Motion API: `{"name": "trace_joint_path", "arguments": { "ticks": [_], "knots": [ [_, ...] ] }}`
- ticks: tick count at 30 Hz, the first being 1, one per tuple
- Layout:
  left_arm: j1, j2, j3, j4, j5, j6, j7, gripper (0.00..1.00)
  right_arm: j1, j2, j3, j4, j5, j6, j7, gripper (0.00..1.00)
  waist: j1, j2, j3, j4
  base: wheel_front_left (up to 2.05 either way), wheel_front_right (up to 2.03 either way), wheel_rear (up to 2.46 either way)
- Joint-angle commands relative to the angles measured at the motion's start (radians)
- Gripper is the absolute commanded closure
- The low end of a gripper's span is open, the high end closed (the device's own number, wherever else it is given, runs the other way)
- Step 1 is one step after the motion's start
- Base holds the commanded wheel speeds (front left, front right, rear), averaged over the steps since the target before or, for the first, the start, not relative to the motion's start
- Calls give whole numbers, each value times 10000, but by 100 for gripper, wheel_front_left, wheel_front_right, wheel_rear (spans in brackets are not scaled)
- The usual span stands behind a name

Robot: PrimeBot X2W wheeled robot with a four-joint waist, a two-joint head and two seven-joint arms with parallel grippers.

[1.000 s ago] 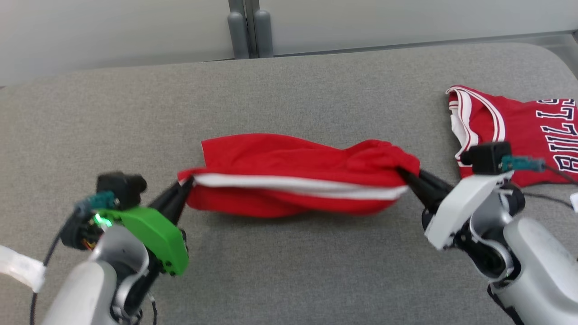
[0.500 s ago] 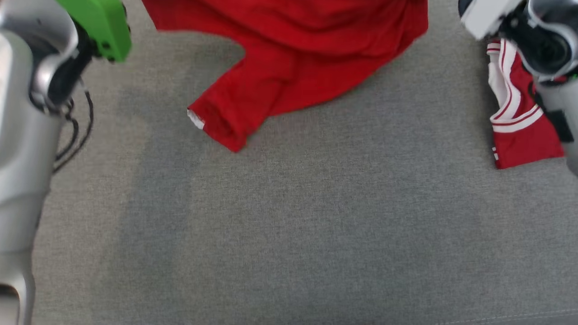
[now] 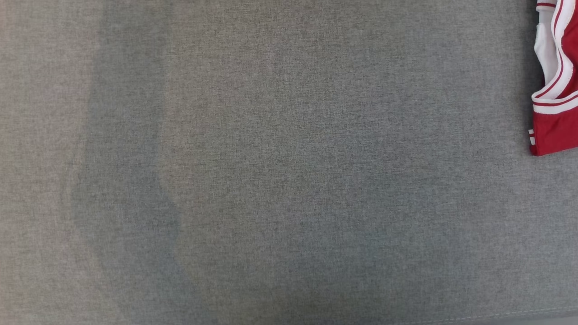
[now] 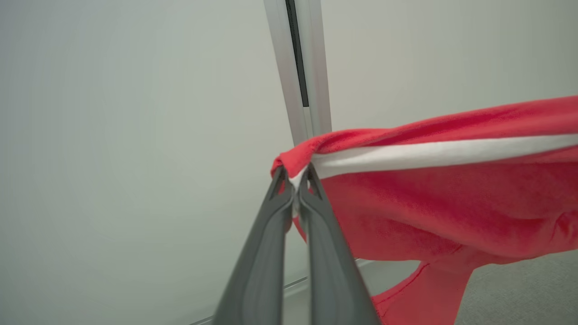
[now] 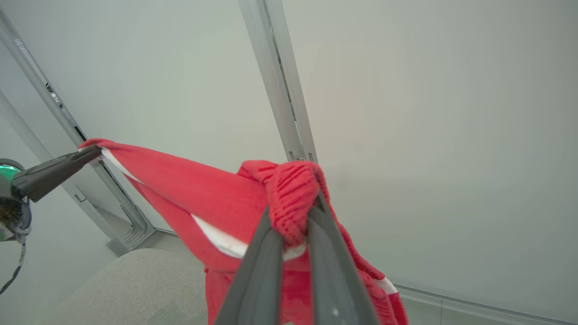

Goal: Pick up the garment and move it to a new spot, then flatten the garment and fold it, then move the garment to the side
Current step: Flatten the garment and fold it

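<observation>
- Leftmost, the left gripper [image 4: 295, 174] is seen in its wrist view with its fingers [image 4: 271, 234] pressed almost together, a corner of the red garment [image 4: 429, 203] being pinched at the very tips.
- From that corner a white band [image 4: 429, 155] is stretched away to the right along the garment's upper edge, and the red cloth below it is draped in loose folds.
- The garment is held up in the air in front of a pale wall [image 4: 113, 135] and a metal post [image 4: 298, 67]. A lower flap is hung down toward the grey desk [image 4: 519, 289]; whether it touches cannot be told.
- In the right wrist view the garment is spread between both grippers, with the left gripper's dark fingers at the far left end.
- Further right, the right gripper [image 5: 293, 216] is closed tightly on a bunched, ribbed lump of the garment, which is wedged between its fingers [image 5: 257, 271] and bulges above the tips.
- In the head view the bare grey fabric of the desk is crossed by faint shadow bands at the left.
- At the far right edge of that view, part of a red jersey [image 3: 553, 122] with white trim is laid flat on the desk.
</observation>
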Motion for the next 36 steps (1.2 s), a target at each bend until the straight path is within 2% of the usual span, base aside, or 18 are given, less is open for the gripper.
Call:
{"name": "trace_joint_path", "arguments": {
  "ticks": [1, 5, 9, 15, 19, 24, 28, 33, 36],
  "knots": [
    [-292, 3, -114, 246, -60, 23, -111, 100, -214, -106, 93, 158, 121, -4, -154, 100, -2, 0, 0, 4, 0, 0, 0],
    [-425, -73, -528, 786, -355, 23, -379, 100, -235, -204, 723, 411, 390, -3, -326, 100, -2, 0, -176, 67, 0, 0, 0],
    [424, -87, -1156, 1229, -746, 23, -425, 100, 682, -305, 1634, 444, 760, -3, -529, 100, -2, 0, -635, 118, 0, 0, 0],
    [2573, 174, -2396, 1165, -1571, 23, -167, 100, 2731, -533, 3087, 166, 1451, -3, -983, 100, -2, 0, -1710, 119, 0, 0, 0],
    [4313, 704, -3306, 445, -2348, 22, 369, 100, 4105, -840, 4167, -74, 1731, -3, -987, 100, -2, 0, -2562, 85, 0, 0, 0],
    [6405, 1794, -4127, -914, -3355, 24, 1399, 100, 5774, -1202, 5214, -404, 2422, -4, -564, 100, -2, 0, -3681, 1, 0, 0, 0],
    [7927, 2857, -4357, -2240, -4075, 94, 2261, 100, 6961, -1573, 5975, -842, 2796, -9, -20, 100, -2, 0, -4573, -66, 0, 0, 0],
    [9624, 4158, -4635, -4427, -4852, 739, 3506, 100, 8176, -2235, 6432, -1456, 3044, -13, 554, 100, -2, 0, -5360, -78, 0, 0, 0],
    [10577, 5177, -4722, -6188, -5408, 1409, 4239, 100, 8906, -2707, 6456, -2017, 3171, -15, 933, 100, -2, 0, -5660, -90, 0, 0, 0]
  ]
}}
